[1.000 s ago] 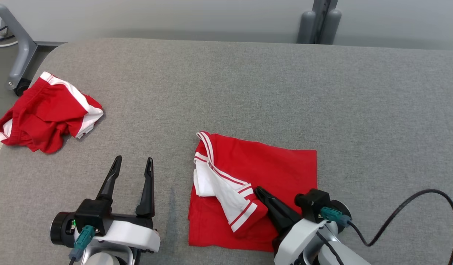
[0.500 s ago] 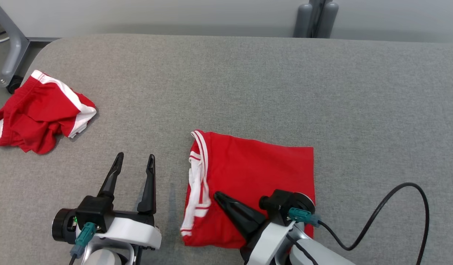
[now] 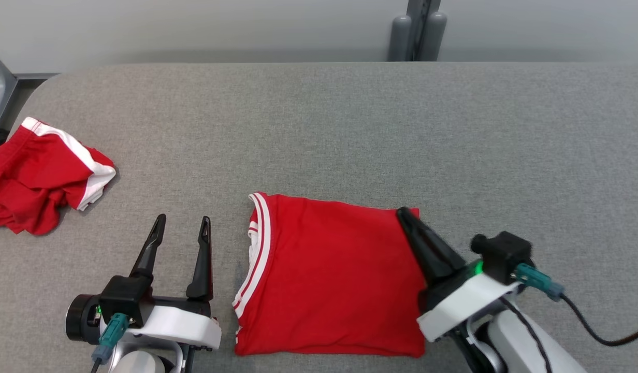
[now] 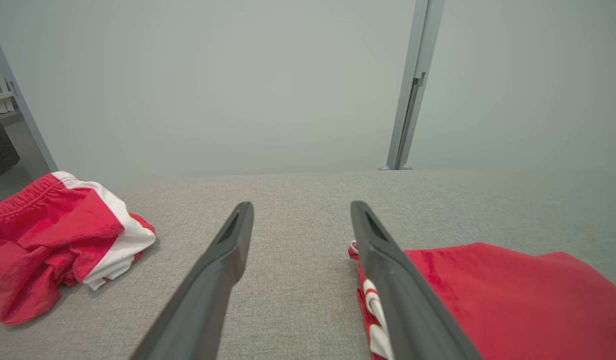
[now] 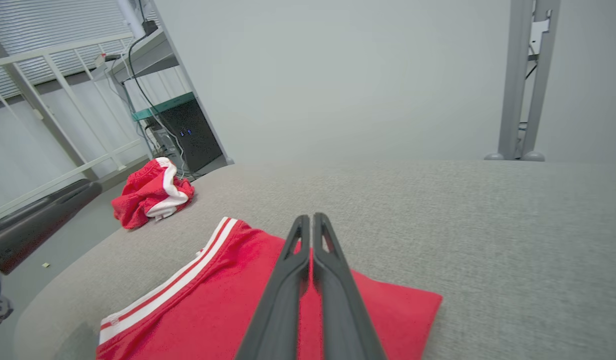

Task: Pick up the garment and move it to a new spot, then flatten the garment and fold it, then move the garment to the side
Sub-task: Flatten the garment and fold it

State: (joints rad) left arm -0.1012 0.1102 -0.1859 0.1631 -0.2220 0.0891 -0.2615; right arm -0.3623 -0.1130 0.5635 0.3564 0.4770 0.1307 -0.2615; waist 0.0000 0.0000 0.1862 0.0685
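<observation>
At the far left of the head view, a crumpled red garment with white trim lies bunched near the rounded edge of the grey table, partly cut off by the frame. It is well apart from everything else on the cloth surface.

Toward the lower left, the left gripper points up the frame with its two dark fingers spread wide and nothing between them. In the left wrist view the same fingers frame a strip of bare table, with the crumpled heap off to the left and the striped edge just beside the right finger.

Lower centre of the head view holds the folded red garment. It lies flat as a neat near-square, its white-striped edge running down the left side, just beside the left gripper but not touching it.

At the upper right corner of that square sits the right gripper, its fingers pressed together into a single dark point, holding nothing. The right wrist view shows the closed fingers lying over the red fabric near its corner; whether they press on the cloth cannot be told.

A black cable trails from the right wrist toward the lower right edge. A metal post stands beyond the table at the top, right of centre.
</observation>
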